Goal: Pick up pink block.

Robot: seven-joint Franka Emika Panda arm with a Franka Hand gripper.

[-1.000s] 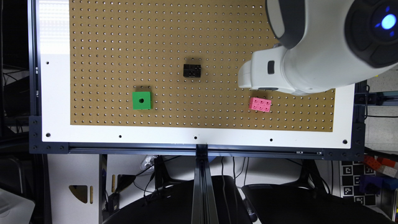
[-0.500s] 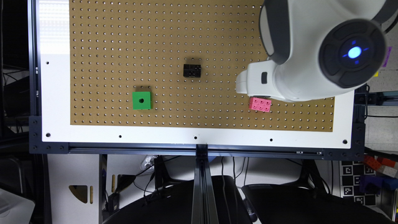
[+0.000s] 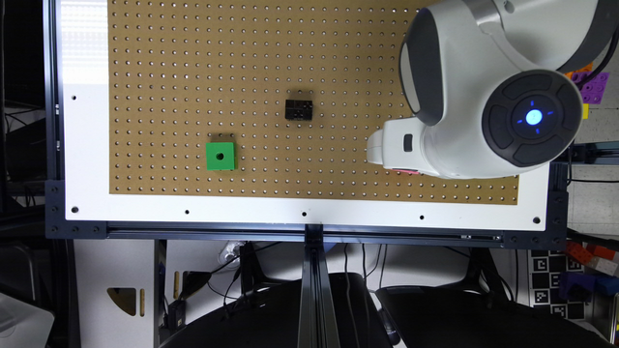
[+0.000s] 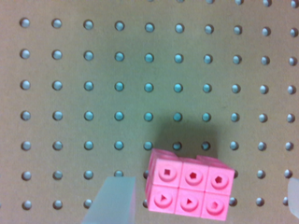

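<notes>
The pink block [image 4: 189,189] is a small bright pink brick with a 2x3 grid of holes, lying flat on the brown pegboard [image 4: 117,84]. My gripper [image 4: 203,201] is open, its two pale fingers [image 4: 112,201] standing on either side of the block without touching it. In the exterior view the gripper [image 3: 387,150] hovers over the board's near right part, and just a thin pink sliver of the block [image 3: 406,170] peeks out under the white arm.
A green cube [image 3: 220,156] and a black holed block [image 3: 298,109] sit on the pegboard [image 3: 242,58] toward the exterior view's left. Purple and yellow blocks [image 3: 592,87] lie off the board at the right edge. A white border [image 3: 290,212] frames the board.
The arm has swung toward the board's near edge and over the pink block, which showed fully before and is now almost covered. The other blocks have not moved.
</notes>
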